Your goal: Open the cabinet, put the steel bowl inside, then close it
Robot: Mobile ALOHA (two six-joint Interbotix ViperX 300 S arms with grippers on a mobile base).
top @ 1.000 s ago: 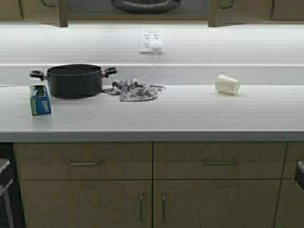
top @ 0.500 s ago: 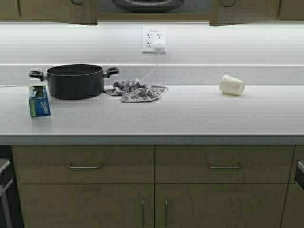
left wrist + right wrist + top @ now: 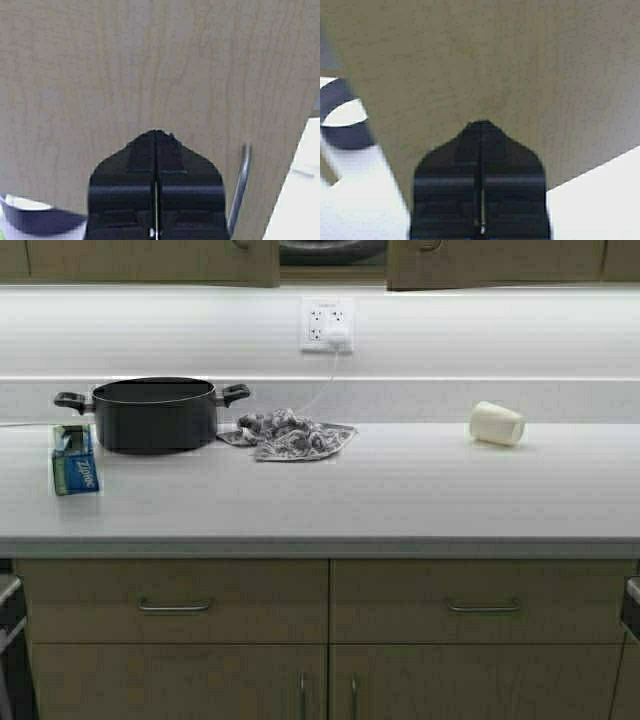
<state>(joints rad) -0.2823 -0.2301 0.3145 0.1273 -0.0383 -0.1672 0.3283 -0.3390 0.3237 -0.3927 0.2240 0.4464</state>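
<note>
The cabinet (image 3: 150, 260) hangs along the top edge of the high view, above the lit backsplash. Its two doors stand nearly shut, leaving a narrow gap between them. Through that gap shows the lower curve of the steel bowl (image 3: 330, 252), resting inside the cabinet.

The left wrist view shows the left tool (image 3: 156, 134) with its fingers pressed together, holding nothing, its tip right against the pale wood face of a cabinet door, just beside that door's metal bar handle (image 3: 240, 185). The right wrist view shows the right tool (image 3: 481, 122) likewise pinched together and empty, its tip against the other door's wood face. Only small parts of both arms appear at the side edges of the high view.

Below, the white surface (image 3: 400, 490) carries a black two-handled pot (image 3: 152, 414) at the left, with a blue box (image 3: 75, 460) in front of it near the edge. A crumpled grey cloth (image 3: 288, 434) lies just beside the pot's right handle. A pale cup (image 3: 497, 424) lies on its side well apart to the right. A wall outlet (image 3: 327, 323) with a white plug sits above the cloth. Base drawers (image 3: 175, 602) run beneath the surface.
</note>
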